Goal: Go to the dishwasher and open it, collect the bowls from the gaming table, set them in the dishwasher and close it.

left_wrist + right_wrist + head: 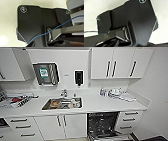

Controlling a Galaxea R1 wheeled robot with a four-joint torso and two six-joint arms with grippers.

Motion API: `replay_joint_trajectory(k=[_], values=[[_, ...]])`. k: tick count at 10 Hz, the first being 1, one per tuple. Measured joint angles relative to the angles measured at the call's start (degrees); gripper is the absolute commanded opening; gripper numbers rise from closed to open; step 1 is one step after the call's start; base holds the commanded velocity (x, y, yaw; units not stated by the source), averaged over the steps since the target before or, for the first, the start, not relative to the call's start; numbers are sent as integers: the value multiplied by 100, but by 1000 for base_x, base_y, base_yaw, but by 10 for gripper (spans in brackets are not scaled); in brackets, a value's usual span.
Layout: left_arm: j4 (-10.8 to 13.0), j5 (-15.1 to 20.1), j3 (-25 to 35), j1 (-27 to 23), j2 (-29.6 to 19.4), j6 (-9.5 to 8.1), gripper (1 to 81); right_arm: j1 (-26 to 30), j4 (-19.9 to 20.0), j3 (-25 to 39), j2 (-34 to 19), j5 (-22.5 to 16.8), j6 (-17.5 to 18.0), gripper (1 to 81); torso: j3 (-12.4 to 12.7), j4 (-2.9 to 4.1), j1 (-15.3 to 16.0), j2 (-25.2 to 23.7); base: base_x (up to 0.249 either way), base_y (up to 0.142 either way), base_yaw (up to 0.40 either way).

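At the far left of the head view a dish rack (15, 100) holding red and dark items sits on the white kitchen surface (100, 104), cut off by the picture's edge and too blurred to sort out. Below it run white drawers (21, 127) with dark bar handles. A steel-framed towel dispenser (46, 73) hangs on the wall above. Further right, the sunken steel sink (62, 103) holds crockery that is hard to make out, with a tap (64, 93) behind it and a dark soap dispenser (78, 77) on the wall. The dishwasher (103, 124), a built-in unit under the surface, stands open: dark interior, wire racks, its lowered door cut off by the bottom edge. Right of it are more white drawers (128, 120); above lie small blurred objects (116, 93) and white wall cupboards (121, 63). Pale floor lies beside the right wall. Whether either end effector is open or closed cannot be told from the wrist views.
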Motion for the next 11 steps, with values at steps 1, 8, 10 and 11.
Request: replay_joint_trajectory(k=[1,8,10,11], values=[[0,-4,0,18,0,0,811,-2,0,0,-2,-6,0,811,0,0,-24,33,0,0,0],[0,-4,0,7,0,0,811,34,2,0,0,7,0,811,50,0,-72,81,0,0,0],[0,-9,0,-28,1,0,811,56,2,0,0,9,0,811,50,0,-241,339,0,0,0],[0,-6,0,-23,0,0,811,65,2,0,0,9,0,811,50,0,-370,537,0,0,0]])
